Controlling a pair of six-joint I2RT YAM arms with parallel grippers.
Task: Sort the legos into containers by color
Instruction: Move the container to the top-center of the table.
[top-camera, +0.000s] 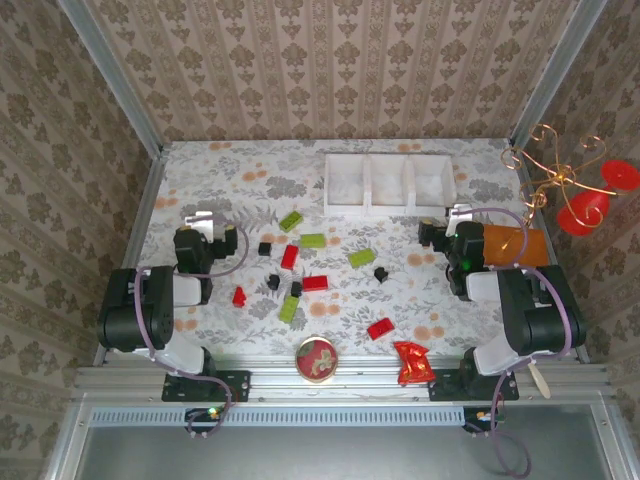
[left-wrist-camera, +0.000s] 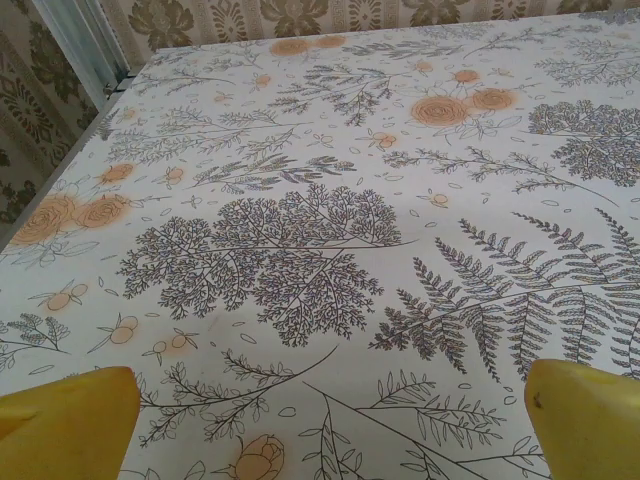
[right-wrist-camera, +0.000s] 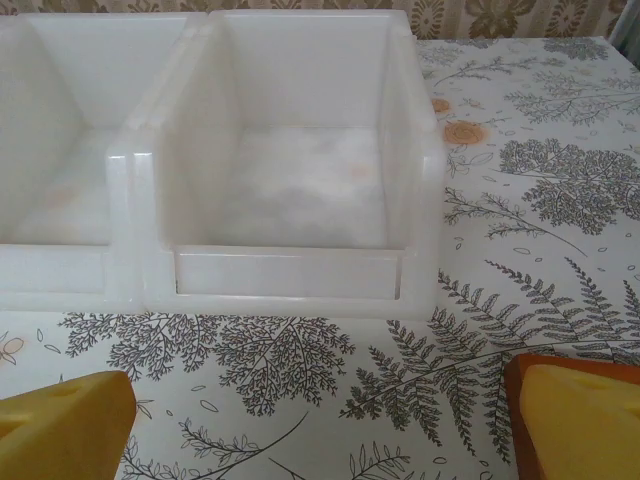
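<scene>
- As the left end effector (top-camera: 199, 220) hangs over bare worktop (left-wrist-camera: 300, 200) at the left with its yellow fingers (left-wrist-camera: 65, 420) spread wide and empty, we think a straight descent would close on nothing.
- The legos (top-camera: 312, 241) lie scattered in the middle of the worktop, and none is in the containers (top-camera: 390, 211) yet.
- Near the centre, a black brick (top-camera: 296, 289) sits just beside a red brick (top-camera: 315, 283) and a green brick (top-camera: 288, 308). A pinch there may catch two colours or push one away.
- The crumpled red wrapper (top-camera: 412, 362) at the near edge could be mistaken for a red lego.
- The right end effector (top-camera: 455, 215) is also spread and empty. It faces the right compartment, beside the orange board (top-camera: 515, 245). Going forward low, it may push the containers.
</scene>
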